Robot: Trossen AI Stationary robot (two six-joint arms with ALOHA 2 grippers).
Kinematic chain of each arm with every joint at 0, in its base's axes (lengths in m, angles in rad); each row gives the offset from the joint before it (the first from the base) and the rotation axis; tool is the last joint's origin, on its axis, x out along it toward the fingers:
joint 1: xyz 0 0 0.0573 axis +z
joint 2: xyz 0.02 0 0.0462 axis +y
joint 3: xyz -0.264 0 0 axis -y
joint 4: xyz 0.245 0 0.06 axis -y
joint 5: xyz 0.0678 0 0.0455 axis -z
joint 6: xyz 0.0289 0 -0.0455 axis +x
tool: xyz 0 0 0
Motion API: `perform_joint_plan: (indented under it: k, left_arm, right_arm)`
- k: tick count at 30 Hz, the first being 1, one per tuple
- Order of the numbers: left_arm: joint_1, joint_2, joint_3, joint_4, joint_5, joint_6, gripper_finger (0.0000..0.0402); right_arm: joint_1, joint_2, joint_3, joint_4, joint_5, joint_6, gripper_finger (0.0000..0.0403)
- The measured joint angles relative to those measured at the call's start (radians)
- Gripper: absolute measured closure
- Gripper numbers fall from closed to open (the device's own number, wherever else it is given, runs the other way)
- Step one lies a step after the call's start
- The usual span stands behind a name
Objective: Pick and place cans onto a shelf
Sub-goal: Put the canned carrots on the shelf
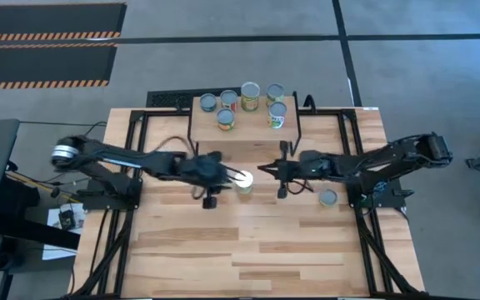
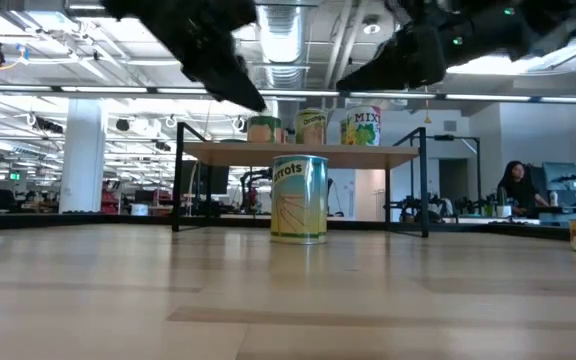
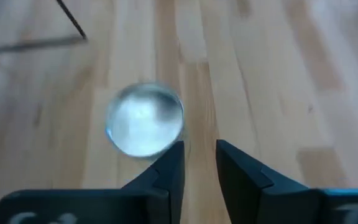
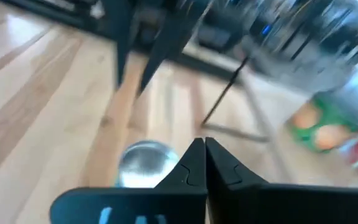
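Note:
A can with a silvery top and a green and yellow label (image 1: 242, 180) stands upright on the wood tabletop in front of the shelf (image 1: 244, 140); it also shows in the low view (image 2: 299, 198). My left gripper (image 1: 228, 177) hovers just left of it, above the table, fingers a narrow gap apart and empty (image 3: 199, 160); the can's top (image 3: 145, 118) lies beside the fingers. My right gripper (image 1: 263, 172) hovers just right of the can, shut and empty (image 4: 204, 152); the can's top (image 4: 144, 163) shows below it. Several cans (image 1: 250, 93) stand on the shelf.
Another can (image 1: 327, 197) stands on the table near my right arm's base. The shelf (image 2: 298, 152) rests on thin black legs behind the standing can. The near half of the tabletop (image 1: 248, 250) is bare wood. A person sits far back in the room (image 2: 515, 185).

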Motion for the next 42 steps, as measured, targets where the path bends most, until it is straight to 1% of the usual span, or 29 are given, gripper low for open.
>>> perform_joint_plan:
  k: [3, 7, 11, 16, 19, 21, 24, 26, 28, 31, 36, 37, 38, 42]
  left_arm:
    - [-0.002, -0.143, -0.152, 0.162, 0.002, -0.061, 0.0336]
    - [-0.011, -0.316, -0.325, 0.328, -0.04, -0.109, 0.0353]
    - [-0.019, -0.483, -0.474, 0.413, -0.084, -0.133, 0.0365]
    - [-0.016, -0.656, -0.621, 0.505, -0.094, -0.171, 0.0376]
    - [-0.016, -0.728, -0.682, 0.527, -0.126, -0.178, 0.0381]
    - [-0.014, -0.769, -0.715, 0.534, -0.132, -0.178, 0.0383]
    - [-0.015, -0.789, -0.731, 0.545, -0.14, -0.177, 0.0384]
    - [-0.015, -0.802, -0.744, 0.533, -0.15, -0.178, 0.0384]
    - [-0.015, -0.798, -0.75, 0.547, -0.157, -0.178, 0.0384]
    - [-0.015, -0.795, -0.759, 0.55, -0.16, -0.178, 0.0384]
    - [-0.015, -0.797, -0.761, 0.554, -0.16, -0.178, 0.0384]
    - [-0.015, -0.797, -0.761, 0.556, -0.16, -0.178, 0.0384]
    - [-0.015, -0.797, -0.761, 0.557, -0.16, -0.178, 0.0384]
    - [-0.015, -0.797, -0.761, 0.555, -0.16, -0.178, 0.0384]
  right_arm:
    - [0.006, 0.071, 0.095, -0.146, -0.027, 0.079, 0.039]
    - [0.031, 0.185, 0.228, -0.341, -0.021, 0.162, 0.0353]
    - [0.059, 0.277, 0.349, -0.488, -0.014, 0.215, 0.03]
    - [0.081, 0.392, 0.51, -0.676, 0.045, 0.268, 0.0236]
    - [0.09, 0.453, 0.584, -0.781, 0.069, 0.26, 0.0215]
    - [0.092, 0.481, 0.617, -0.818, 0.068, 0.251, 0.021]
    - [0.09, 0.532, 0.663, -0.859, 0.087, 0.242, 0.0218]
    - [0.089, 0.56, 0.683, -0.911, 0.123, 0.224, 0.0231]
    - [0.085, 0.578, 0.701, -0.915, 0.131, 0.201, 0.0251]
    - [0.085, 0.597, 0.709, -0.928, 0.137, 0.178, 0.0292]
    - [0.084, 0.597, 0.711, -0.949, 0.13, 0.131, 0.0378]
    - [0.084, 0.589, 0.71, -0.949, 0.127, 0.12, 0.0388]
    - [0.084, 0.577, 0.708, -0.951, 0.122, 0.107, 0.0392]
    - [0.085, 0.523, 0.714, -1.005, 0.09, 0.084, 0.0388]
